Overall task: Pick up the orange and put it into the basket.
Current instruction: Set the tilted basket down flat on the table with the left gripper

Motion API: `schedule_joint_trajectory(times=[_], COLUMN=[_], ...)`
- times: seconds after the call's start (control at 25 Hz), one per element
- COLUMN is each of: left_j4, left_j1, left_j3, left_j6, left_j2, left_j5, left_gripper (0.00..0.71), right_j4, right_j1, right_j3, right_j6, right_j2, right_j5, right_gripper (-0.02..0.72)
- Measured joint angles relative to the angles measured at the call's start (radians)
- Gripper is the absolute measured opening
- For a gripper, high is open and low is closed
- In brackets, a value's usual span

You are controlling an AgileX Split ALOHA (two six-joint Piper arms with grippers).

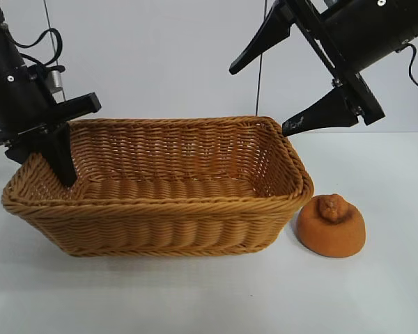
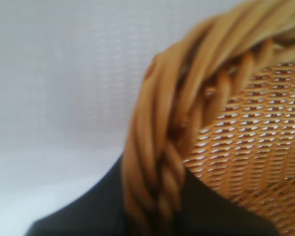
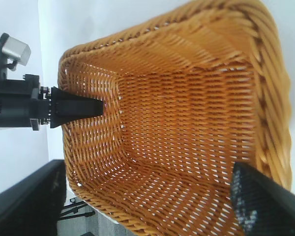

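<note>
White table (image 1: 195, 299), plain pale backdrop. Centre: wide wicker basket (image 1: 160, 223), tan-orange, braided rim, nothing inside. Just right of basket's right end, on the table, close to the wall but apparently not touching: orange (image 1: 331, 226), a squat matte dome with a wrinkled knob on top, flat side down.

Left gripper (image 1: 61, 163) at basket's left end, fingers nearly together and straddling the braided rim, one finger inside the wall; pinched on the rim, by the wrist view. Right gripper (image 1: 265, 83) raised above basket's right end, fingers spread wide, nothing held, well above the orange and off to its basket side.

Orange untouched; pickup not yet begun.

Handling, as judgement: likely light and soft, surface dull and grippy rather than slick, so little risk of slipping; may squash a little under pressure, no sign of fragility. Best hold probably across the dome's broad middle from above, fingers either side of the knob, low enough not to ride up the slope. Knob alone too small and wrinkled to trust.
</note>
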Motion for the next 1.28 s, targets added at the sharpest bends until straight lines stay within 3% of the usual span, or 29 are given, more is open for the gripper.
schedule_joint_trajectory(times=[0.56,0.68,0.8,0.88,1.0,1.28], left_j4=[-0.005,-0.015,-0.019,-0.02,-0.021,0.109], left_j1=[-0.001,-0.001,-0.001,-0.001,-0.001,-0.001], left_j3=[-0.002,-0.004,-0.005,-0.013,-0.032,-0.107], left_j6=[0.021,0.021,0.021,0.021,0.021,0.021], left_j2=[0.101,0.101,0.101,0.101,0.092,-0.021], left_j5=[-0.095,-0.095,-0.09,-0.073,-0.053,0.048], left_gripper=[0.093,0.219,0.466,0.575,0.625,0.641], right_j4=[0.0,0.0,0.0,0.0,0.0,0.0], right_j1=[0.0,0.0,0.0,0.0,0.0,0.0], right_j3=[0.0,0.0,0.0,0.0,0.0,0.0], right_j6=[0.0,0.001,0.001,0.001,0.001,0.001], right_j2=[0.0,0.0,0.0,0.0,0.0,0.0], right_j5=[0.0,0.0,0.0,0.0,0.0,0.0], right_gripper=[0.62,0.62,0.62,0.62,0.62,0.62])
